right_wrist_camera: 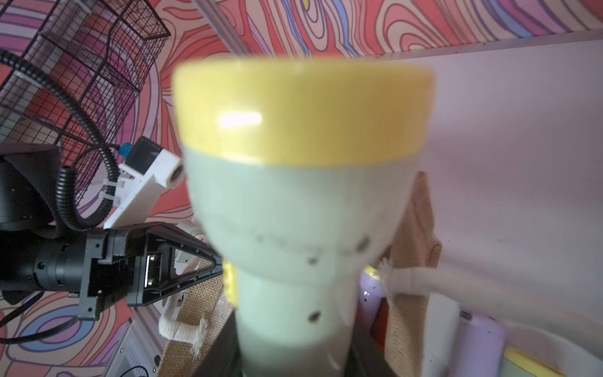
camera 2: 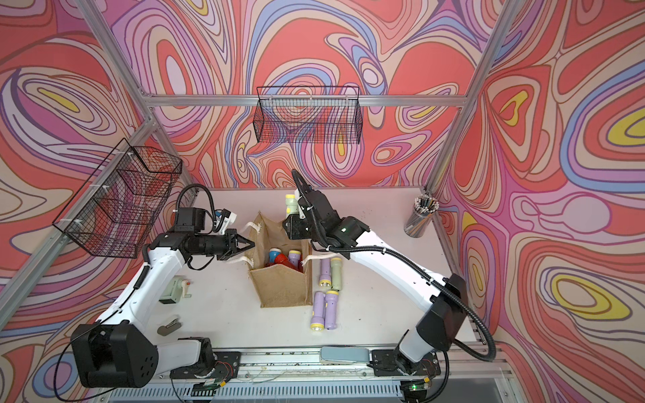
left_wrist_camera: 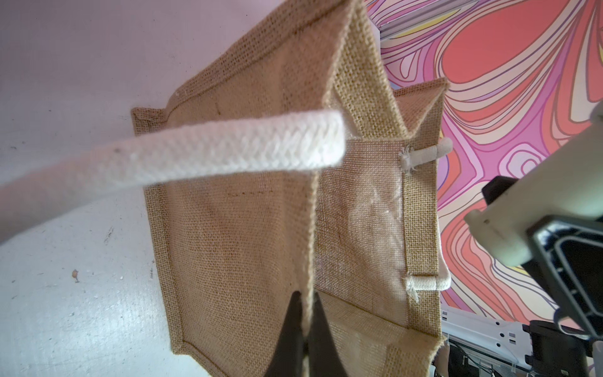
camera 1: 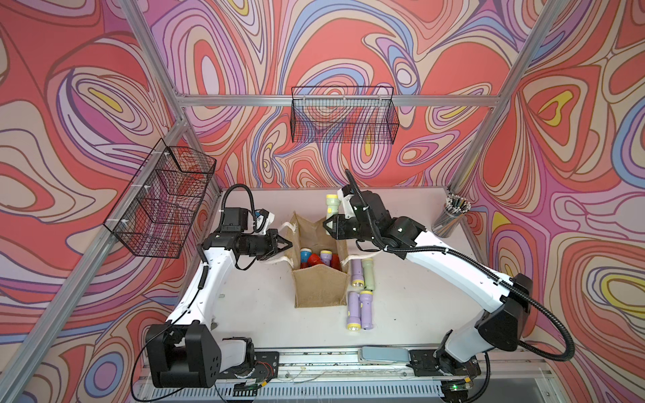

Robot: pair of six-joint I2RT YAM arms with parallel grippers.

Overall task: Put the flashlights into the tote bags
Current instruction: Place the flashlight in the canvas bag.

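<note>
The tan tote bag [camera 1: 319, 286] [camera 2: 282, 289] stands open mid-table in both top views. My left gripper [camera 1: 289, 244] [left_wrist_camera: 305, 302] is shut on the rim of its left wall [left_wrist_camera: 244, 228], under a white rope handle [left_wrist_camera: 228, 147]. My right gripper [camera 1: 328, 226] [right_wrist_camera: 293, 355] is shut on a pale green flashlight [camera 1: 331, 205] [right_wrist_camera: 303, 202] with a yellow head, held upright above the bag's far edge. Inside the bag lie blue [camera 1: 305, 254], red [camera 1: 314, 260] and lilac [camera 1: 326, 257] flashlights. Several more flashlights [camera 1: 359, 300] lie on the table right of the bag.
A cup of pencils [camera 1: 450, 218] stands at the back right. Black wire baskets hang on the back wall [camera 1: 343, 115] and the left wall [camera 1: 164, 199]. A pale green gadget [camera 2: 172, 288] and a grey clip [camera 2: 169, 326] lie by the left arm. A grey pedal [camera 1: 384, 354] sits on the front rail.
</note>
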